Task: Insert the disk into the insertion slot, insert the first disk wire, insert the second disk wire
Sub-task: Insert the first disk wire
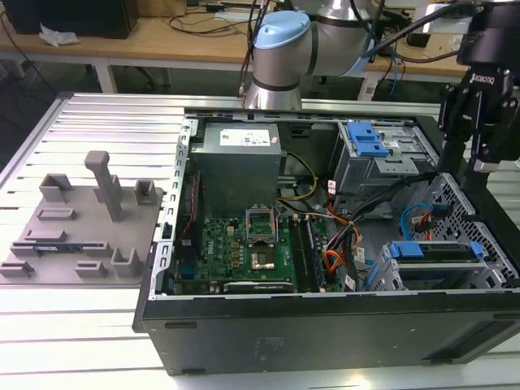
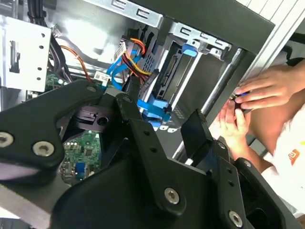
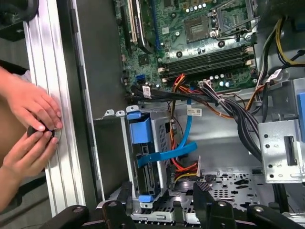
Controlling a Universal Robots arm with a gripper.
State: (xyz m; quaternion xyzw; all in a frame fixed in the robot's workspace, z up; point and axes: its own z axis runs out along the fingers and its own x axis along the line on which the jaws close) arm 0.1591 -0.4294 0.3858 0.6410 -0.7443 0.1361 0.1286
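Note:
The disk (image 1: 435, 253), silver in its blue carrier, sits inside the insertion slot (image 1: 388, 280), the low cage at the case's near corner on the exterior view's right. In the first wrist view the disk (image 3: 141, 131) lies in the slot (image 3: 125, 148) with a flat blue wire (image 3: 167, 153) crossing it and an orange-red wire bundle (image 3: 183, 168) beside it. I cannot tell whether either wire is plugged in. My gripper (image 1: 467, 154) hangs open above the case's edge, away from the slot, holding nothing. Its fingertips (image 3: 202, 191) are off to the side of the disk; in the second wrist view the gripper (image 2: 164, 107) is open too.
A person's hands (image 3: 31, 124) work on a small dark part on the ribbed table beside the case. A taller cage with a blue latch (image 1: 366, 140), the grey power supply (image 1: 238, 162) and the motherboard (image 1: 244, 252) fill the case. Grey fixtures (image 1: 81, 219) stand at the exterior view's left.

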